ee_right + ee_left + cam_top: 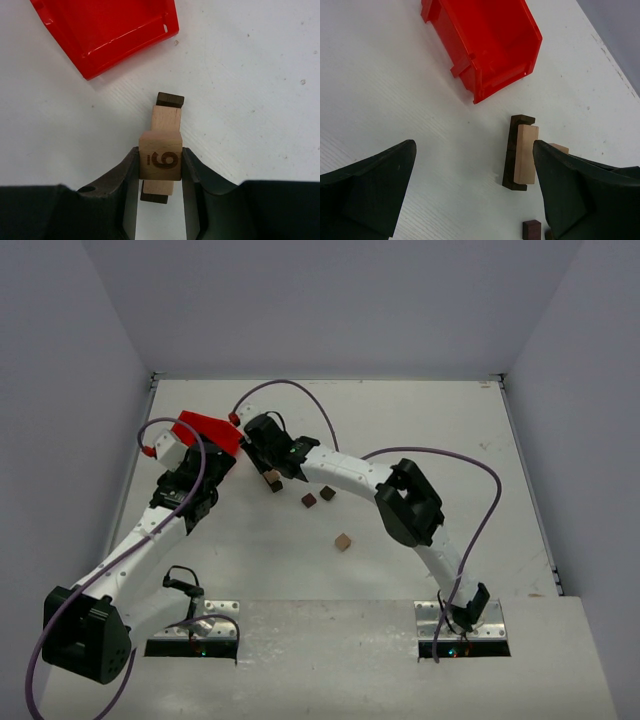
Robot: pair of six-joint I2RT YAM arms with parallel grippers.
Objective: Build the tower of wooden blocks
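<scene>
From above, the right arm [400, 500] arches across the bench [450, 420] to the tower [272, 480], which stands left of the middle, near the red bin [205, 428]. That arm's wrist hangs over the tower and hides most of it. The left arm [130, 550] reaches up to the bin and covers part of it. Right of the tower lie a dark cube [309, 500] and a second dark cube [327, 493], close together. A loose tan cube [343, 541] sits nearer the bases, apart from them.

From the left wrist, the left pincer [474, 165] gapes wide with nothing in it, bare bench between its fingers. The tower stands just inside the right finger, tan wood against dark. The bin's corner is near it but not touching.

From the right wrist, the right pincer [160, 170] is clamped on a numbered cube [160, 160], tan, squarely in line with the tower below. Whether the cube touches the tower I cannot tell. The bin fills the upper left, clear of the tower.
</scene>
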